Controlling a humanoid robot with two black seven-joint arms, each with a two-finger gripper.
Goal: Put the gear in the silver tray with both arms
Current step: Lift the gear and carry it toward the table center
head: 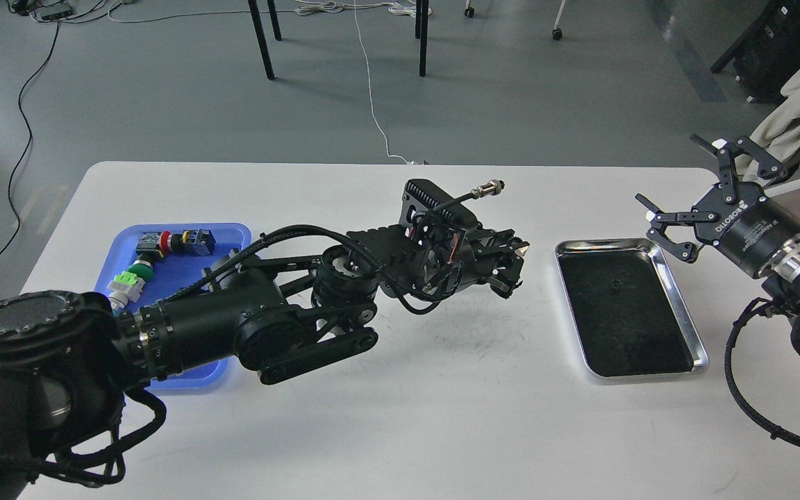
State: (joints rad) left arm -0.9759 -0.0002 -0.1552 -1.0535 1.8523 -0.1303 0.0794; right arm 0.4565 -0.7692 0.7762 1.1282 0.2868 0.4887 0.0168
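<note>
The silver tray (650,373) lies on the right of the white table, its dark bottom bare. My left arm reaches across the table's middle. Its gripper (511,269) hangs above the table just left of the tray, apart from it. The gripper is dark and seen from the side, and I cannot tell its fingers apart or whether they hold anything. No gear shows clearly. My right gripper (678,191) is open and empty, above the tray's far right corner.
A blue plastic tray (171,267) at the left holds red, green and black parts and is partly hidden by my left arm. Chair legs, cables and a cloth-draped object stand beyond the table.
</note>
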